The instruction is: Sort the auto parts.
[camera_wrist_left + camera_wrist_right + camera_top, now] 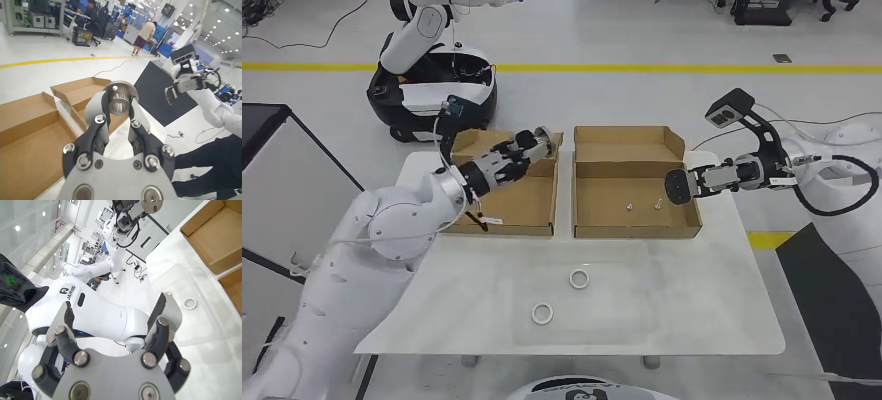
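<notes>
My left gripper [119, 102] is shut on a metal flanged pulley [121, 94], holding it in the air above the left cardboard box [504, 205]; from above the pulley [542, 138] hangs over that box's far right corner. My right gripper [115, 309] is open with nothing between its fingers, hovering by the right edge of the right cardboard box [634, 195]. That box holds two small metal parts [644, 206]. Two white rings lie on the table, one [580, 279] nearer the boxes and one [542, 314] nearer the front; one ring [190, 303] shows in the right wrist view.
The white table [692, 300] has free room in front of the boxes. A thin dark cable hangs from my left arm over the left box near its front. Another white robot base [432, 90] stands on the floor behind the table.
</notes>
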Controlling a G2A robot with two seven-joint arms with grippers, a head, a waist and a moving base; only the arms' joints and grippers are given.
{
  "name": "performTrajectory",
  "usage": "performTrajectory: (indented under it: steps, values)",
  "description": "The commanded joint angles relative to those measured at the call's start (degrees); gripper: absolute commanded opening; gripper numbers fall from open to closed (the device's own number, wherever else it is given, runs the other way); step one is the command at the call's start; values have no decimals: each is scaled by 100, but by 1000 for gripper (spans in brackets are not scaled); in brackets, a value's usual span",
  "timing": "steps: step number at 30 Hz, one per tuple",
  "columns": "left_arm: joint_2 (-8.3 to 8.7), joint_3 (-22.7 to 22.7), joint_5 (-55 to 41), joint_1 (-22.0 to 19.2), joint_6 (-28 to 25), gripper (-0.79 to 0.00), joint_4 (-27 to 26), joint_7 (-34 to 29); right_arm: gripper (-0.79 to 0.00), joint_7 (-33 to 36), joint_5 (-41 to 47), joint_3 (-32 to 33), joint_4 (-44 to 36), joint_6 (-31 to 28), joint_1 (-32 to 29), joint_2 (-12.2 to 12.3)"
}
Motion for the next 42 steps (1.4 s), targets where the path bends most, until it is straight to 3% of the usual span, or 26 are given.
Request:
performTrajectory:
  steps: [1, 14, 33, 42]
  values:
    - [1, 47, 283, -27, 107, -785, 25, -162, 0, 0, 2, 0, 0, 0, 0, 0]
    - [-189, 842, 1311, -871, 867, -785, 867, -808, 0, 0, 2, 0, 0, 0, 0, 0]
    - [-360, 1531, 2661, -1479, 336, -785, 2401, -1613, 0, 0, 2, 0, 0, 0, 0, 0]
    - [-584, 2139, 2917, -1731, 11, -785, 3077, -1736, 0, 0, 2, 0, 0, 0, 0, 0]
